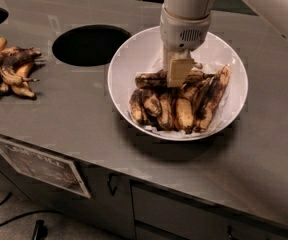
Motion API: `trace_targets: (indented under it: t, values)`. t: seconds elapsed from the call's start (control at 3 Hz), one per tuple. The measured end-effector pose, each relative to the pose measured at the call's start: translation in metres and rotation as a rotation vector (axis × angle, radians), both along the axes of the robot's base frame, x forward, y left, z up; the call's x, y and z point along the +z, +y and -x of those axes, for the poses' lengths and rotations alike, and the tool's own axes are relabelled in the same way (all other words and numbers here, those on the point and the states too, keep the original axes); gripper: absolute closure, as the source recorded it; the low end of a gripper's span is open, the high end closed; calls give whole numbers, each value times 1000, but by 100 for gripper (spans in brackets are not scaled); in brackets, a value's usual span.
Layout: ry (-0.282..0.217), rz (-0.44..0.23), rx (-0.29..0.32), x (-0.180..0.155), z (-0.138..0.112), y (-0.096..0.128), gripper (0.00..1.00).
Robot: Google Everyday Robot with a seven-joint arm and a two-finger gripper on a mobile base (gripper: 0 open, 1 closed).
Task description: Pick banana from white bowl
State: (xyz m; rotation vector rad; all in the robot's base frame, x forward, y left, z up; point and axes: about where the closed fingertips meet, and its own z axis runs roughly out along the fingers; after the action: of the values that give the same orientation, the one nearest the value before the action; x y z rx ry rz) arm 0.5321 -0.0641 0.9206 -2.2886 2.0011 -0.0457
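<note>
Over smooth round white bowl (129, 64), tool (178, 80) at dark slim banana (149, 79), grip unclear

Dark banana bunch (9, 69) on grey counter (74, 114) — beside a round hole (90, 45).

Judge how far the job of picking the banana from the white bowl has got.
Done: the approach; the gripper sits low inside the white bowl, against the dark banana lying across the pile. In hand: taking hold, though a grasp cannot be confirmed. Left: the lift; the banana lies in the bowl on the pile.
</note>
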Motion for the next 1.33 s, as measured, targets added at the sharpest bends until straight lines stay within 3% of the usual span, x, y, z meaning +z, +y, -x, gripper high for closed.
trace_targets:
  t: [0.33, 0.67, 1.33]
  values:
    - [0, 0, 0, 0, 0, 0, 96]
    - [-26, -20, -1, 1, -5, 5, 100]
    - [-144, -25, -3, 53, 10, 9, 100]
